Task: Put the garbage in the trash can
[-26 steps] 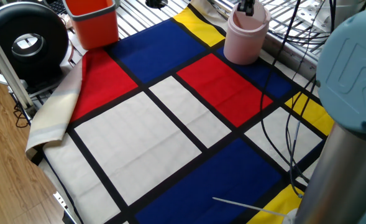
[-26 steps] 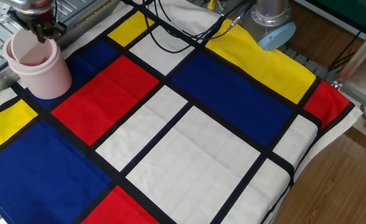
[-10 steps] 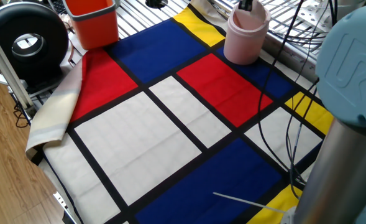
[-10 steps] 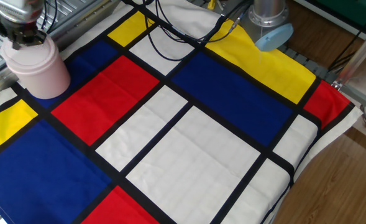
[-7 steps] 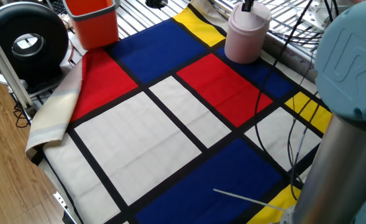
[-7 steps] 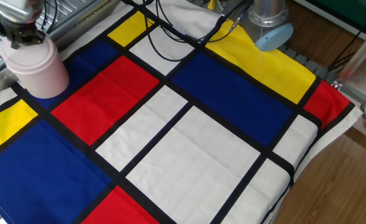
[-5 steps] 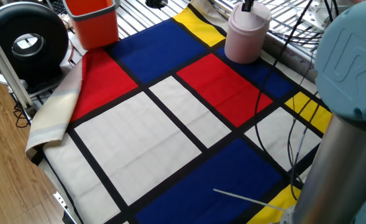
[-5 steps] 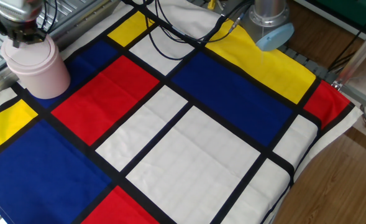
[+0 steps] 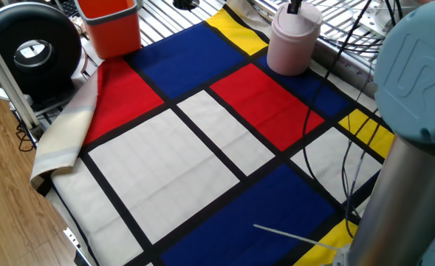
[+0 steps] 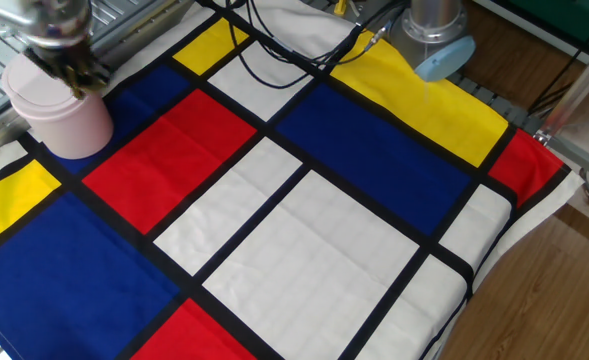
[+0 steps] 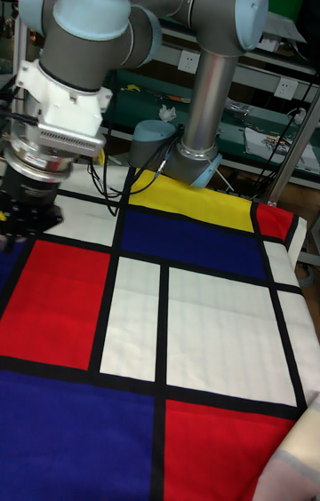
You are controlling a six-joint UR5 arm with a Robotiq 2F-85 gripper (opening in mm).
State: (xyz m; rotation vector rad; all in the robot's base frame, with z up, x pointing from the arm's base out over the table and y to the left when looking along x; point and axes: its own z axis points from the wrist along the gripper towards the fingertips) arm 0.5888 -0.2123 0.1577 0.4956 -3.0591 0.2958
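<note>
The pale pink trash can (image 9: 291,48) stands at the far edge of the coloured cloth, and its rounded lid looks closed. The dark tip of my gripper (image 9: 295,7) shows just above that lid. Seen from the other fixed view, the gripper (image 10: 77,78) is blurred and hangs over the right rim of the trash can (image 10: 64,125). The tall fixed view has the gripper (image 11: 20,221) at the left border, with its fingertips partly cut off. Whether the fingers are open or shut does not show. The garbage is out of view in every frame.
An orange square-sided bin (image 9: 110,26) stands at the back left corner of the cloth. A black round device (image 9: 29,44) sits beside it off the table. Black cables (image 9: 335,111) trail over the right side, by the arm's grey base column (image 9: 402,185).
The gripper has stayed above the trash can and the lid has closed. In the last half second it shifted mostly toward the front over the can's rim, as seen from the other fixed view.
</note>
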